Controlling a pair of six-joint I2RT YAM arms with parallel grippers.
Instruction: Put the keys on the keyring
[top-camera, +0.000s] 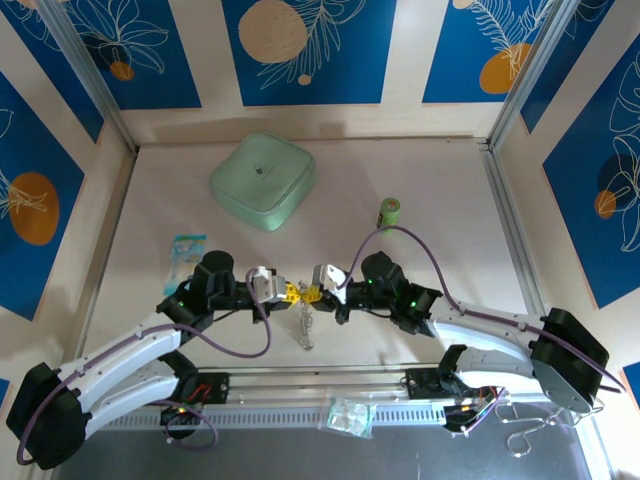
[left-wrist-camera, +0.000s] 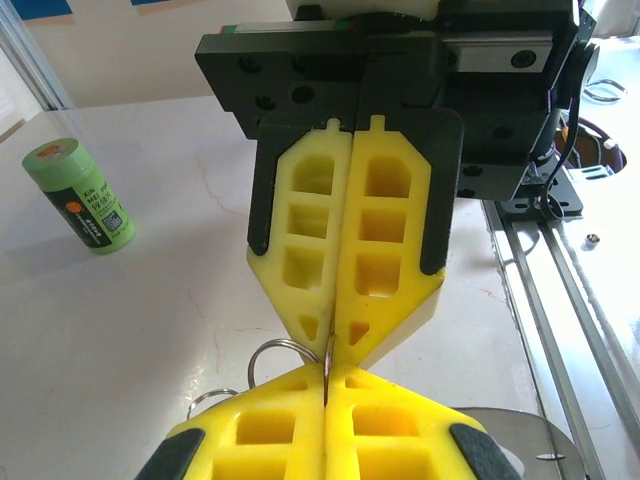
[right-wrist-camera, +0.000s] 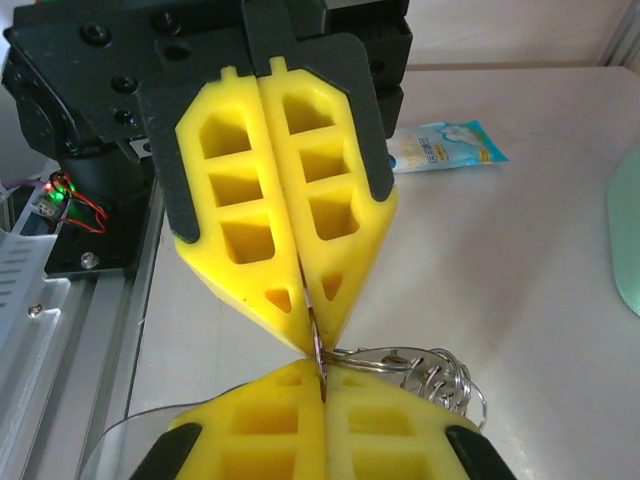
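My left gripper (top-camera: 290, 293) and right gripper (top-camera: 313, 294) meet tip to tip over the table's near middle. Both are shut on the same thin metal piece, seen edge-on, which looks like part of the keyring. The keyring (top-camera: 305, 326) is a silver string of linked rings that hangs and trails below the fingertips. In the left wrist view, silver loops of the keyring (left-wrist-camera: 268, 352) stick out left of my left gripper (left-wrist-camera: 327, 375). In the right wrist view, the bunched keyring (right-wrist-camera: 432, 372) lies right of my right gripper (right-wrist-camera: 322, 378). The keys' red and yellow heads are hidden.
A pale green square lid (top-camera: 262, 180) sits at the back centre. A green cylinder (top-camera: 389, 212) stands at the back right. A blue-white packet (top-camera: 187, 250) lies on the left, and a clear packet (top-camera: 350, 415) rests on the front rail.
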